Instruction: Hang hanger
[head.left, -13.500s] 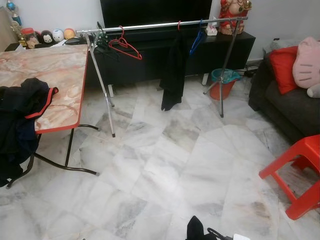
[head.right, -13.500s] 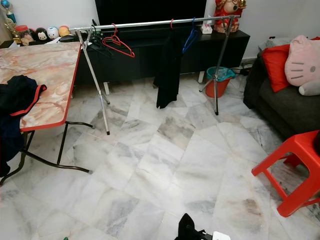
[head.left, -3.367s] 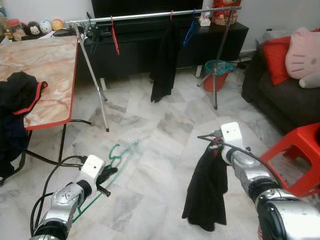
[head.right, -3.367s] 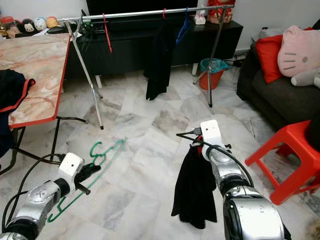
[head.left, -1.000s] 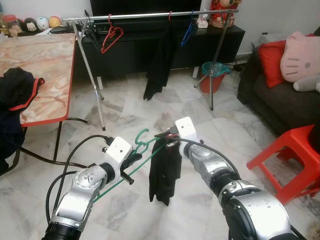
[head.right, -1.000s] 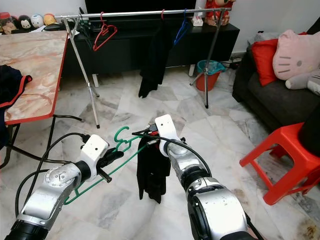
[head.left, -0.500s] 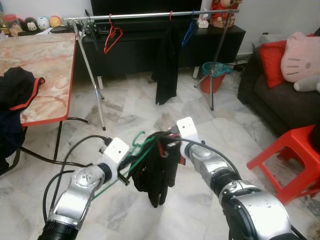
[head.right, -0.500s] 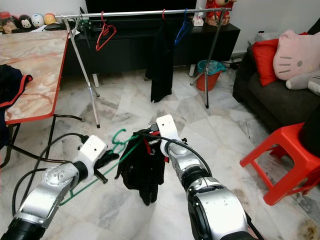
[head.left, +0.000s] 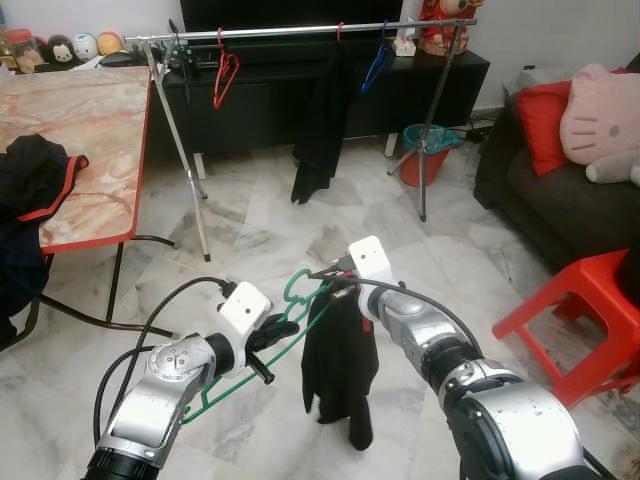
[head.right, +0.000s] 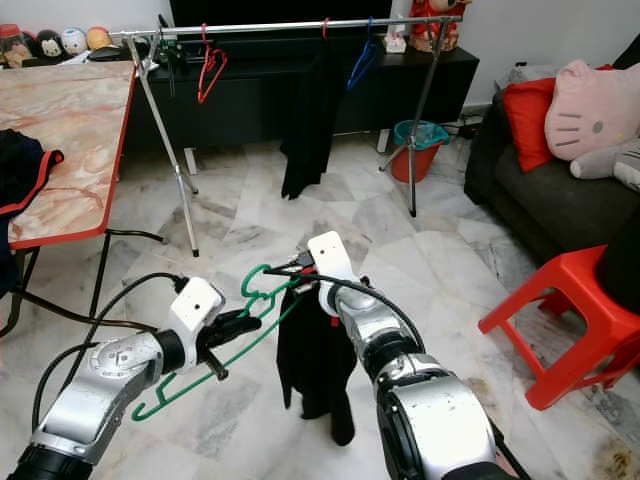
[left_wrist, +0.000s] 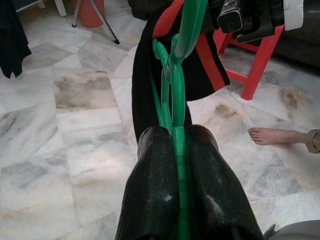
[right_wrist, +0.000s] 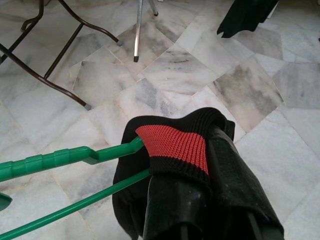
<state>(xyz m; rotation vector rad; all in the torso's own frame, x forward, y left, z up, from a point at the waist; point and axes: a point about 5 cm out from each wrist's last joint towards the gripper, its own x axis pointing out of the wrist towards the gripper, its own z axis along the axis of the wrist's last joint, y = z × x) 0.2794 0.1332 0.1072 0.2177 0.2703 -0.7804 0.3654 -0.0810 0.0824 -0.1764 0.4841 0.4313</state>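
Left wrist view has the left hand (left_wrist: 177, 165) clamped on the green hanger (left_wrist: 176, 100), which runs lengthwise toward the right hand (head.right: 305, 272). That one's pinching the black garment (head.right: 312, 365) by its red-trimmed collar, hanger tip already poking inside.

From my seat, the green hanger (head.left: 262, 352) has its far end buried inside the black garment (head.left: 340, 365), so I can't see how deep it sits. In the left wrist view the hanger's top runs off the edge. A bare foot (left_wrist: 272, 135) shows there, its owner cut off. The right gripper's fingers (right_wrist: 235, 195) are wrapped in cloth.
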